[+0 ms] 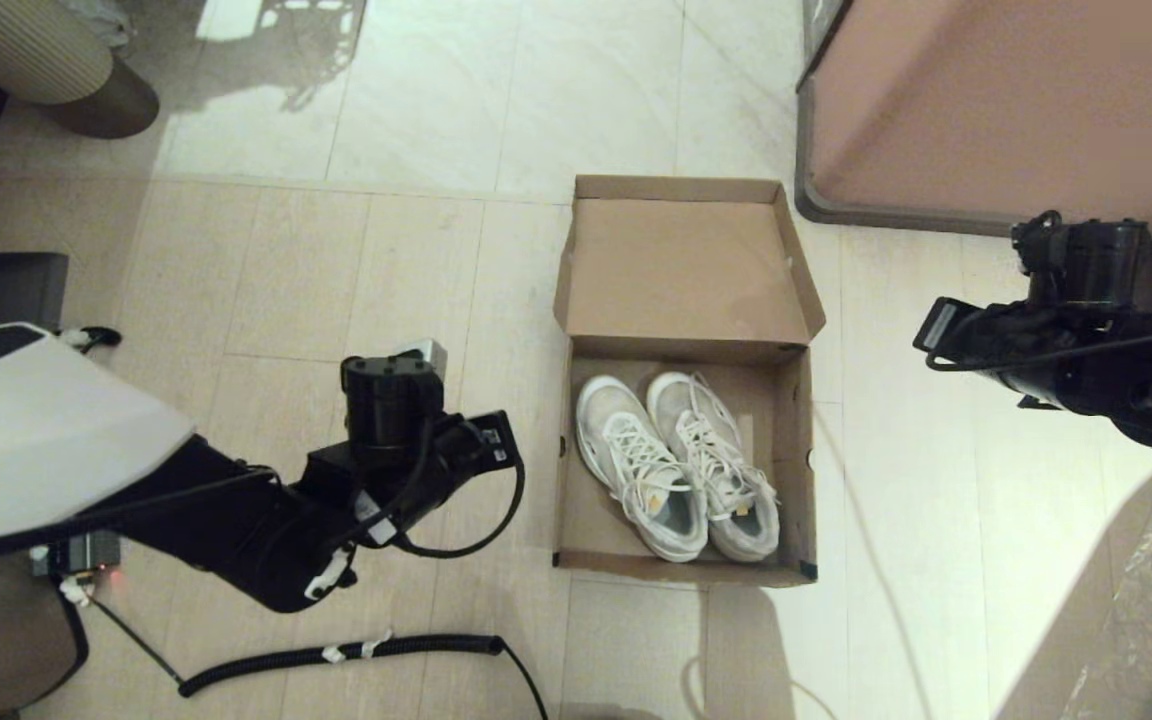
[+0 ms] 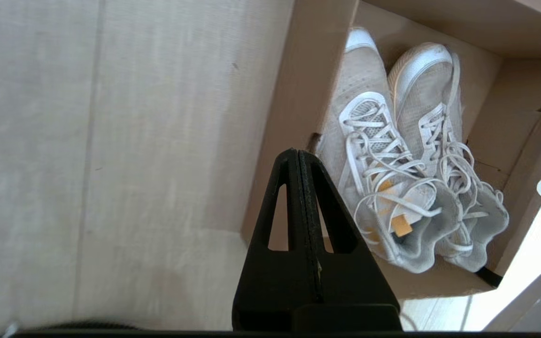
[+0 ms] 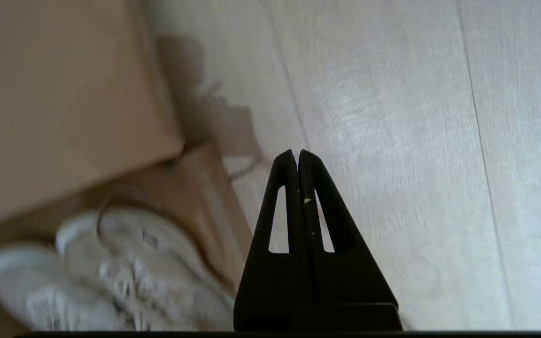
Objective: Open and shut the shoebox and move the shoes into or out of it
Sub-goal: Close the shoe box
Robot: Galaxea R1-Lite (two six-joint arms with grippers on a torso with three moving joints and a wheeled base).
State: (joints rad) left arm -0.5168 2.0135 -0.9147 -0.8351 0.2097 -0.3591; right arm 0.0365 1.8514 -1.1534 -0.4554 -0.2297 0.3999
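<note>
Both claws are sitting clenched on nothing right now: the left gripper [image 2: 298, 155] has its fingers pressed flat together, hanging just outside the shoebox [image 1: 681, 560] wall on its own side, and the right gripper [image 3: 297, 155] is doing the same thing, pinched tight over bare floor [image 1: 356, 270] on the opposite side of the box, a bit further off

So the box is sitting between the two claws, lid flap [image 1: 681, 265] already folded all the way back and lying open on the far side. The shoes [image 1: 676, 465] are lying inside, side by side and touching, toes pointing toward the lid hinge, heels toward the robot, laces up

My read: the opening part is done and neither arm is touching anything, so it's either about to pull the shoes out or about to flip the lid back down. Can't tell which from this. Either way both claws are needing to spread first. For the shoes, the left one is the closer pick, reaching over the wall beside it and dropping onto a heel collar

Counting up: one box, one lid, two shoes, two grippers, plus one coiled black cable [image 1: 336, 655] lying on the floor near the left arm
</note>
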